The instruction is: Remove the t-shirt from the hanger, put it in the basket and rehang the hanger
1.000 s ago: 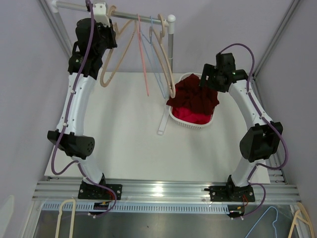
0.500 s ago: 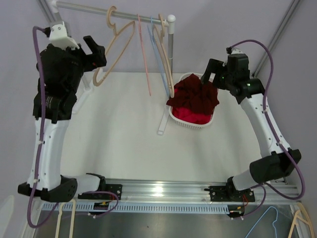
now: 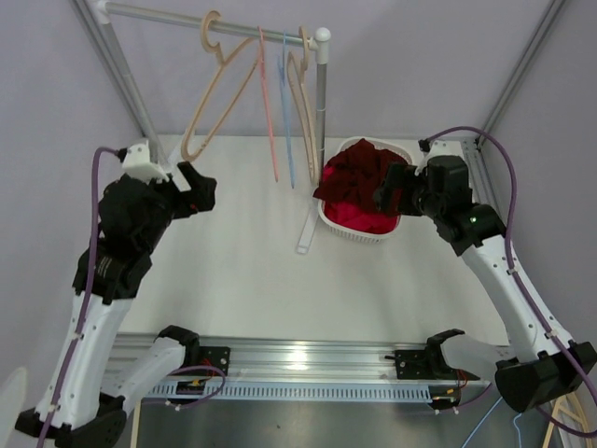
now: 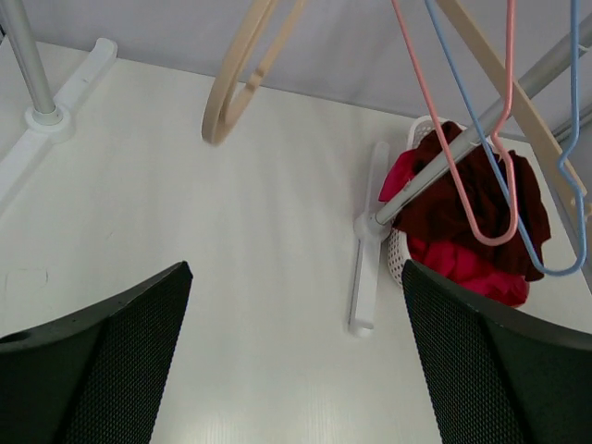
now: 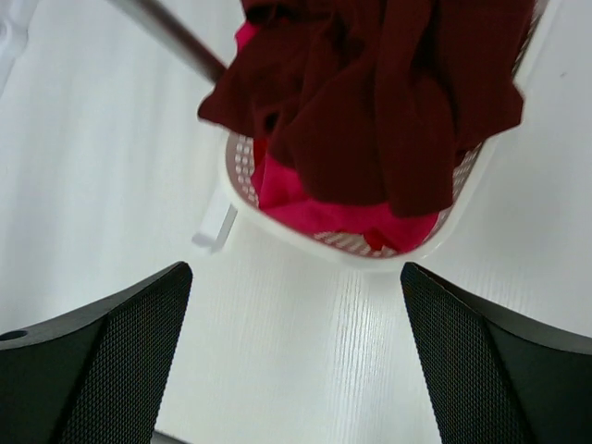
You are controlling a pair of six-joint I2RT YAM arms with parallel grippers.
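Black left tool (image 3: 200, 189), right tool (image 3: 390, 189) aloft, agape (both empty)

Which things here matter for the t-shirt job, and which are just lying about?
Job: dark red t-shirt, in the white basket; left beige hanger, bare; left gripper and right gripper, open.
Lying about: pink hanger; blue hanger; pink garment under the t-shirt.
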